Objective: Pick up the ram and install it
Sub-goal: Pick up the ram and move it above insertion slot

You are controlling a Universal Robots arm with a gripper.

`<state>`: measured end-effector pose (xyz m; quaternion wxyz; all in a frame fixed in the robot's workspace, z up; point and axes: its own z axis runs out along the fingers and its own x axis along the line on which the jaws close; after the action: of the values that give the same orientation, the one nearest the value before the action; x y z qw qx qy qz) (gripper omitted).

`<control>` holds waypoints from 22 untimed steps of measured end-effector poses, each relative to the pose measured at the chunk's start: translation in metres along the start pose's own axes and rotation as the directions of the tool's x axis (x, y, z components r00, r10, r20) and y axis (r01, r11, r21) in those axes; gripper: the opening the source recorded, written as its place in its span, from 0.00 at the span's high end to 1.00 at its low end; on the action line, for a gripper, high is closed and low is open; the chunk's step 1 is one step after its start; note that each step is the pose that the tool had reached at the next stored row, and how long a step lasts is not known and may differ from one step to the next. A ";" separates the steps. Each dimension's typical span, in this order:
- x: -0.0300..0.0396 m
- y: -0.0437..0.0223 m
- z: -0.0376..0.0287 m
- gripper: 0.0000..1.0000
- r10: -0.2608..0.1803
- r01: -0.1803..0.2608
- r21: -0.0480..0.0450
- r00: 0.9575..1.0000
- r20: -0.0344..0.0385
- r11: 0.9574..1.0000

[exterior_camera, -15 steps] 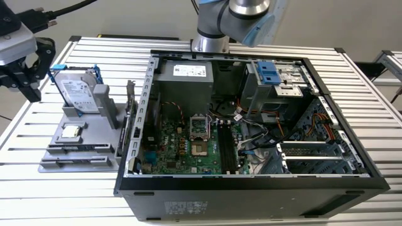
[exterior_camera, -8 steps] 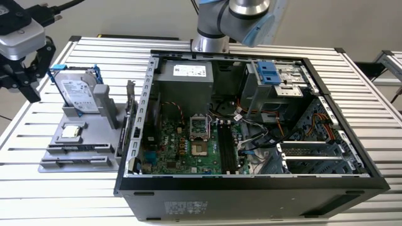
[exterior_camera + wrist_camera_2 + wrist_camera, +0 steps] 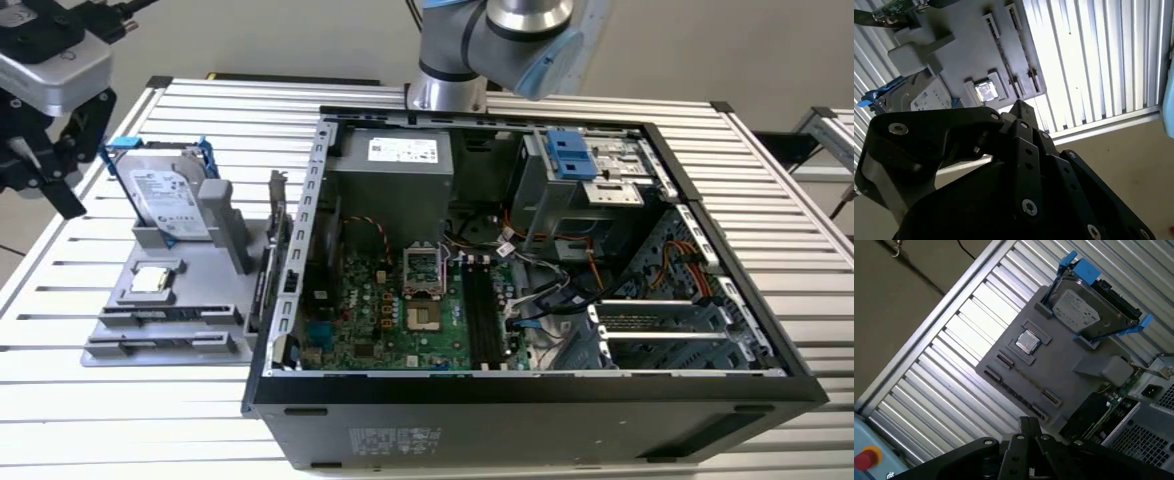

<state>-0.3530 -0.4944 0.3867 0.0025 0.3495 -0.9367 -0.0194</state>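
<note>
With the gripper (image 3: 1029,421) fingers together and empty, the ram (image 3: 1025,381), seemingly edge-up in the grey holder (image 3: 1064,370), is judged light, stiff and fragile: pinch its flat faces mid-length.

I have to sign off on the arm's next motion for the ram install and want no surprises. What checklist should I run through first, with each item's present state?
1. Where the ram is: cannot tell; no green stick is plain on the gray tray.
2. The gripper apart from the case: ok, it hangs at the exterior view's left, by the tray.
3. Case open, motherboard slots exposed: ok.
4. Cables off the slots: ok, they lie to the exterior view's right of them.
5. Hard drive steady: ok, upright in its holder on the tray.
</note>
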 end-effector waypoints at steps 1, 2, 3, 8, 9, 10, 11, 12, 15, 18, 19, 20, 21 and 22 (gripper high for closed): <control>0.0000 0.0000 0.0000 1.00 -0.018 0.018 0.000 1.000 -0.001 1.000; 0.0000 0.0000 0.0000 1.00 -0.035 0.035 0.000 0.999 -0.001 0.999; 0.0000 0.0000 0.0000 1.00 -0.055 0.055 0.000 0.998 -0.002 0.998; 0.0000 0.0000 0.0000 1.00 -0.145 0.145 -0.002 0.989 -0.005 0.989; 0.0000 0.0000 0.0000 1.00 -0.163 0.163 -0.002 0.987 -0.006 0.987; 0.0000 0.0000 0.0000 1.00 -0.180 0.180 -0.002 0.984 -0.007 0.984; 0.0000 0.0000 0.0000 1.00 -0.199 0.199 -0.002 0.980 -0.007 0.980; 0.0000 0.0000 0.0000 1.00 -0.217 0.217 -0.003 0.976 -0.008 0.976; 0.0000 0.0000 0.0000 1.00 -0.270 0.270 -0.004 0.963 -0.010 0.963; 0.0000 0.0000 0.0000 1.00 -0.321 0.321 -0.005 0.947 -0.012 0.947; 0.0000 0.0000 0.0000 1.00 -0.338 0.338 -0.005 0.941 -0.012 0.941; 0.0000 0.0000 0.0000 1.00 -0.355 0.355 -0.006 0.935 -0.013 0.935; 0.0000 0.0000 0.0000 1.00 -0.372 0.372 -0.006 0.928 -0.014 0.928; 0.0000 0.0000 0.0000 1.00 -0.389 0.389 -0.006 0.921 -0.014 0.921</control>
<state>-0.3529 -0.4944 0.3867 0.0063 0.5285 -0.8487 -0.0184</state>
